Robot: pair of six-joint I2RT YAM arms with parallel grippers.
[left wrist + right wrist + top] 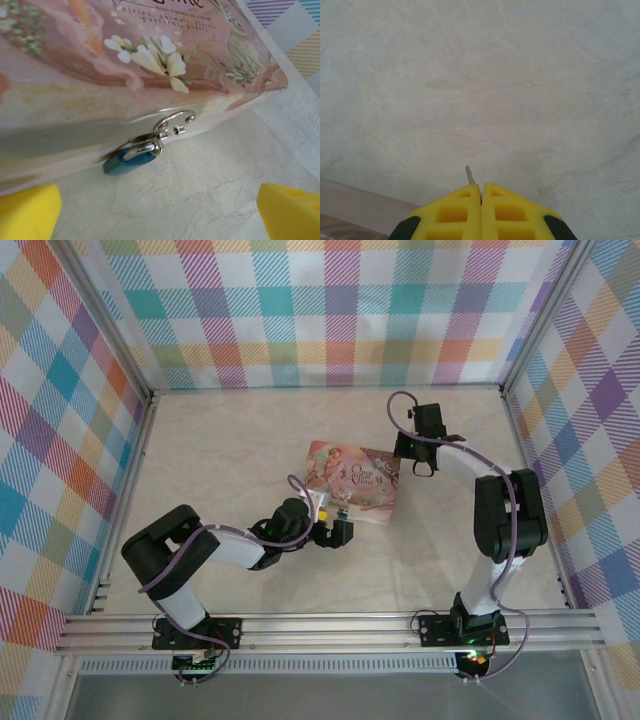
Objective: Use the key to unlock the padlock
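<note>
The small blue padlock [127,161] hangs by its shackle through the silver hasp [167,127] on the front edge of the pink picture tin [125,60] and rests on the table. My left gripper [160,215] is open just in front of it. Its yellow fingertips [27,210] stand far apart on either side, touching nothing. My right gripper [481,186] is shut on the key [469,175], whose thin silvery tip sticks out past the yellow fingers above bare table. From above, the left gripper [338,530] sits at the tin's near edge and the right gripper [421,466] by its right edge.
The tin [352,485] lies flat mid-table, slightly turned. Checked walls enclose the pale marbled tabletop [230,440] on three sides, with metal rails along the near edge [330,630]. One corner of the tin shows at the lower left of the right wrist view.
</note>
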